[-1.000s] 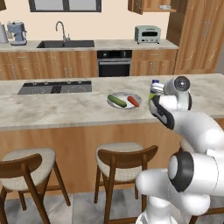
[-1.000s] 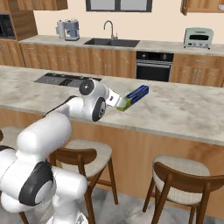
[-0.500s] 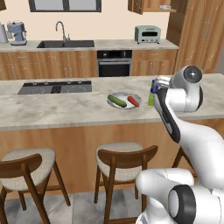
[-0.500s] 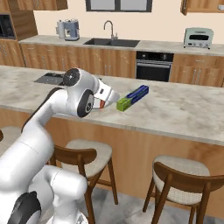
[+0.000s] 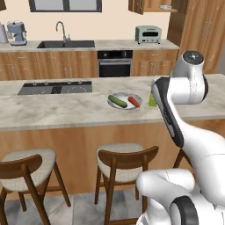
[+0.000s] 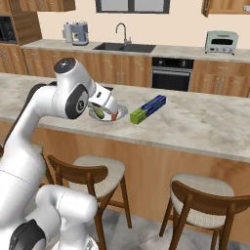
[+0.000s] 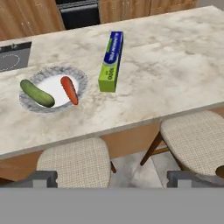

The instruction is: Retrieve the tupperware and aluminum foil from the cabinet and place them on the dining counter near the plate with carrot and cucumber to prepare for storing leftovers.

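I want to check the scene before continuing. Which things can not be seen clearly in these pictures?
- Aluminum foil box: left base view, mostly hidden by the arm.
- Plate: right base view, partly covered by the arm.
- Open cabinet: left base view, cut by the top edge; contents too small.

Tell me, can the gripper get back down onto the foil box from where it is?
Probably yes: the aluminum foil lies flat on the dining counter, apart from the plate, nothing over it, and the gripper is open.
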Motion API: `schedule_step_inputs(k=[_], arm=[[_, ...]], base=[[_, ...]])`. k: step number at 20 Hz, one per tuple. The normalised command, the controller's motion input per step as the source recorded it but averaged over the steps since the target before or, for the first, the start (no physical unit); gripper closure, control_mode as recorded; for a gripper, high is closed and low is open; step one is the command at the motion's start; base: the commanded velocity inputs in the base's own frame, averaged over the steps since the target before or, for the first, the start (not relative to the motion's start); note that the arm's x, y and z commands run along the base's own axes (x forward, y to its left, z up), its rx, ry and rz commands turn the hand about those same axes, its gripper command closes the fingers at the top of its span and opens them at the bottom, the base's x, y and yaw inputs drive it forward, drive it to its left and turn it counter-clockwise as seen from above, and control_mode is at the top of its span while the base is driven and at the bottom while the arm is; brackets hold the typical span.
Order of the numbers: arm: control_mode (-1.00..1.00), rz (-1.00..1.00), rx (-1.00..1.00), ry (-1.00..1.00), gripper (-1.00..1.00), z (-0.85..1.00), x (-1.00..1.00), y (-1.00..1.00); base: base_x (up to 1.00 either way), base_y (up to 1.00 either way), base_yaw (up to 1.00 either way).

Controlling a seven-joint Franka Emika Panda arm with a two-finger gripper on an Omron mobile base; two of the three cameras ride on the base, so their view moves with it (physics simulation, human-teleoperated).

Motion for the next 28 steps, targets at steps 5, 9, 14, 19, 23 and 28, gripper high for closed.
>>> schedule_step_inputs(k=[5, 9, 14, 19, 23, 28], arm=[[-1.00, 0.00, 0.00, 0.17, -1.00, -0.30, -0.58, 0.20], [1.00, 0.00, 0.00, 0.00, -1.00, 0.00, 0.00, 0.00], [1.00, 0.00, 0.00, 0.00, -1.00, 0.00, 0.00, 0.00], [1.00, 0.00, 0.00, 0.00, -1.00, 0.00, 0.00, 0.00], [1.00, 0.00, 0.00, 0.00, -1.00, 0.00, 0.00, 0.00], [1.00, 0.00, 0.00, 0.00, -1.00, 0.00, 0.00, 0.00]], base=[[0.00, 0.00, 0.00], [-0.76, -0.05, -0.10], [-0.93, -0.65, -0.44], [-0.06, -0.81, -0.70], [0.30, -0.82, -0.66], [0.72, -0.78, -0.55]])
